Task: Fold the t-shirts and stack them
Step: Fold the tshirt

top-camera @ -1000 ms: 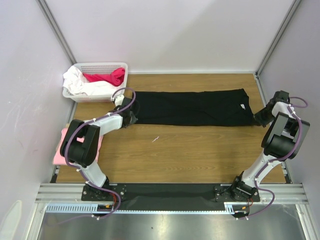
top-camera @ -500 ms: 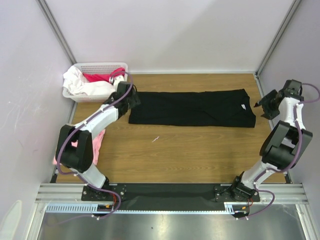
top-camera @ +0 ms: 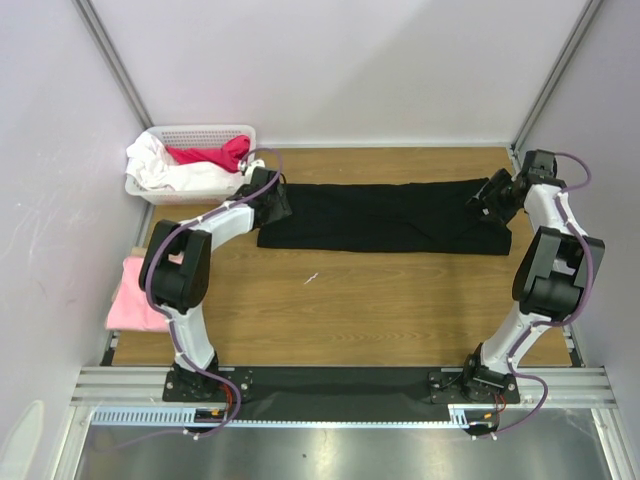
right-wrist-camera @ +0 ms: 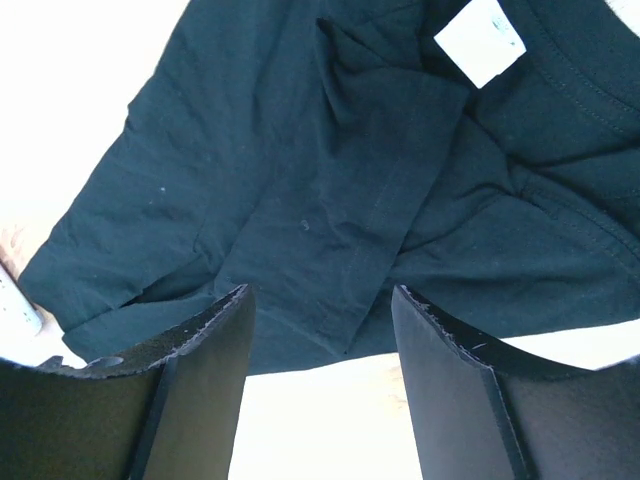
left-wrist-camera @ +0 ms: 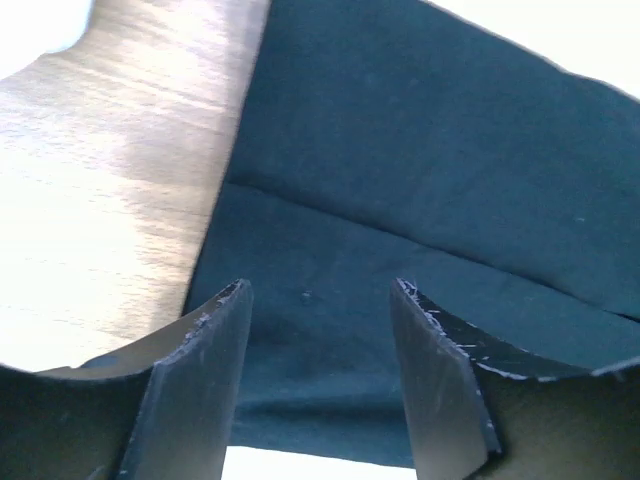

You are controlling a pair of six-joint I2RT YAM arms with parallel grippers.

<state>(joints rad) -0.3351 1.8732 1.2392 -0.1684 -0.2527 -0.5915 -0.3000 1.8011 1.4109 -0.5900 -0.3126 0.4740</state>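
Observation:
The black t-shirt [top-camera: 380, 215] lies folded into a long flat strip across the far half of the table. My left gripper [top-camera: 282, 203] hovers over its left end, open, with only dark cloth [left-wrist-camera: 420, 180] showing between the fingers [left-wrist-camera: 200, 390]. My right gripper [top-camera: 480, 205] is over the right end, open and holding nothing. In the right wrist view the collar end [right-wrist-camera: 300, 180] shows layered folds and a white neck label [right-wrist-camera: 480, 40]. The pink t-shirt [top-camera: 140, 295] lies folded at the table's left edge, beside the left arm.
A white plastic basket [top-camera: 210, 133] at the far left corner holds white cloth [top-camera: 160, 170] and red cloth [top-camera: 215, 155]. Metal frame posts stand at the back corners. Bare wooden tabletop [top-camera: 380, 310] lies between the shirt and the arm bases.
Both grippers opened and let go of the shirt's near corners. They lifted, then swung toward the far side over the shirt's two ends. The strip now lies flat.

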